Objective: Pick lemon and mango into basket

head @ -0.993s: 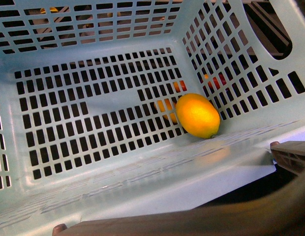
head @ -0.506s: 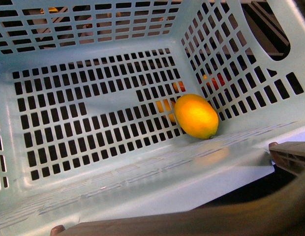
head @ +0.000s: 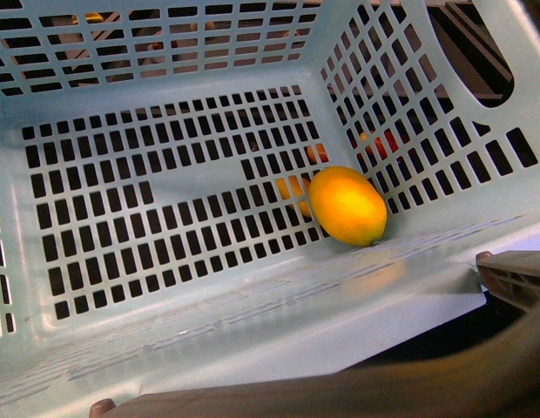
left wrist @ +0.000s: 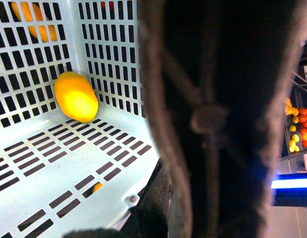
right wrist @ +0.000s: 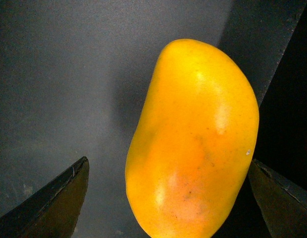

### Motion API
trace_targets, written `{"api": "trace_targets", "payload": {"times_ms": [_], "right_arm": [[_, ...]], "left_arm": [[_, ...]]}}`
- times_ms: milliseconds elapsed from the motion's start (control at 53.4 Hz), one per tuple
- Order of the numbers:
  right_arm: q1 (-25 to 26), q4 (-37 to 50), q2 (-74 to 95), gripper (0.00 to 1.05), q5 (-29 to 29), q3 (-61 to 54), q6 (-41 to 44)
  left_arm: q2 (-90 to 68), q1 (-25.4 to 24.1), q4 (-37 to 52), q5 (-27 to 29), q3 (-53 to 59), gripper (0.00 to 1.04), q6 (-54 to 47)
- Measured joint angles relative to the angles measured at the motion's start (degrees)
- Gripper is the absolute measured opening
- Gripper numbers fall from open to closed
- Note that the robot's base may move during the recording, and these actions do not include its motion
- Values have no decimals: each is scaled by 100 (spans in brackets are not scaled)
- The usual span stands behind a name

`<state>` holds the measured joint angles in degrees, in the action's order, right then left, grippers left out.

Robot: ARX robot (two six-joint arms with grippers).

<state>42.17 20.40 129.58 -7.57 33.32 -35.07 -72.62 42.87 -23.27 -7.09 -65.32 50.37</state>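
Lemon (head: 347, 205) is already in the basket (head: 253, 305), on the floor against a side wall, so I'm on the mango (right wrist: 193, 144) now. My right gripper (right wrist: 167, 165) has its jaws apart either side of it, so next I reckon it's squeeze gently and lift. Left jaws I can't tell, the brown handle (left wrist: 213, 119) blocks that view.

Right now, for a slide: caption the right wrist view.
Mango between the right gripper's open fingers, not yet gripped.
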Motion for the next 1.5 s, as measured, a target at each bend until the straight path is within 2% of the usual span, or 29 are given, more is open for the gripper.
{"api": "trace_targets", "payload": {"times_ms": [975, 1199, 1256, 1499], "right_arm": [[-516, 122, 876, 96, -79, 535, -304], [-483, 122, 883, 76, -81, 490, -306], [-446, 125, 874, 67, -31, 448, -302], [-354, 164, 726, 62, 74, 323, -260]], "left_arm": [[0, 0, 0, 0, 0, 5, 0], [0, 0, 0, 0, 0, 5, 0], [0, 0, 0, 2, 0, 5, 0], [0, 0, 0, 0, 0, 5, -2]]}}
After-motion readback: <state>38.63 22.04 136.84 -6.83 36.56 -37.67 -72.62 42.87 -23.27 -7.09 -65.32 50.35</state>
